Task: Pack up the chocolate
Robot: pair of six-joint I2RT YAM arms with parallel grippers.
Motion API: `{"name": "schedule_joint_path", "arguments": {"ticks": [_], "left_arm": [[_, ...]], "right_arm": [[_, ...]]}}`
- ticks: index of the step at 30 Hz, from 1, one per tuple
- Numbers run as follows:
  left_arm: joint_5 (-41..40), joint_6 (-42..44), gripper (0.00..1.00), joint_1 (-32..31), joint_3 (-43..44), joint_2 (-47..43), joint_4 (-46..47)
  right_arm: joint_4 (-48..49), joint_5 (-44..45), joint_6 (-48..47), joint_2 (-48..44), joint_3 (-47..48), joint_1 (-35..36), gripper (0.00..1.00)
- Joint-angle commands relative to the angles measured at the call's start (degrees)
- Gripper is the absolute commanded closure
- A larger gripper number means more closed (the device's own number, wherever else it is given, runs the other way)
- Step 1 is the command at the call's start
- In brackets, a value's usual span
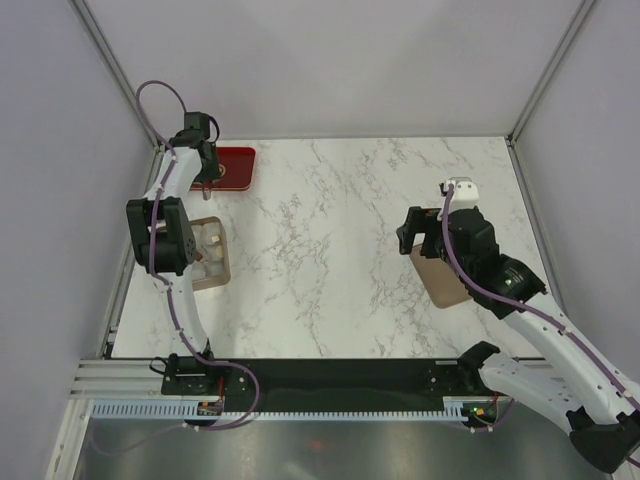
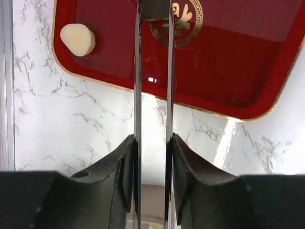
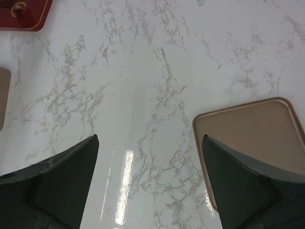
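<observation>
**A:** Starting nearest the bases, where's the box?
**B:** The box (image 1: 222, 272) already has pieces in it. It sits at 6 o'clock from the left gripper (image 2: 154, 14), which hangs over the red tray (image 2: 238, 71).
**A:** Is it holding anything?
**B:** Its thin blades flank a brown piece (image 2: 155, 5) and seem to touch both sides. I can't tell if it's clamped. A cream piece (image 2: 77, 39) lies at 8 o'clock from the tips.
**A:** And the right gripper (image 3: 150, 143)?
**B:** Spread wide and empty, with the lid (image 3: 252, 138) at its 5 o'clock. The left arm is far nearer the tray.
</observation>
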Motion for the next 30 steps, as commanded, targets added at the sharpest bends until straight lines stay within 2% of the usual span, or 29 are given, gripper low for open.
{"name": "schedule_joint_path", "arguments": {"ticks": [1, 9, 21, 30], "left_arm": [[1.1, -0.6, 0.62, -0.8, -0.5, -7.1, -1.3], [0.4, -3.0, 0.64, -1.1, -7.0, -16.1, -6.1], [-2.7, -6.3, 0.64, -1.1, -20.5, -34.5, -13.0], [-6.1, -9.7, 0.64, 0.6, -28.9, -41.7, -19.0]], "right_arm": [[1.9, -1.3, 1.6, -1.6, -0.2, 0.2, 0.02], [0.9, -3.3, 2.5, -3.6, -0.3, 0.2, 0.02], [-0.5, -6.7, 2.9, -6.5, -1.0, 0.2, 0.02], [-1.4, -9.6, 2.7, -9.9, -1.7, 0.2, 0.02]]}}
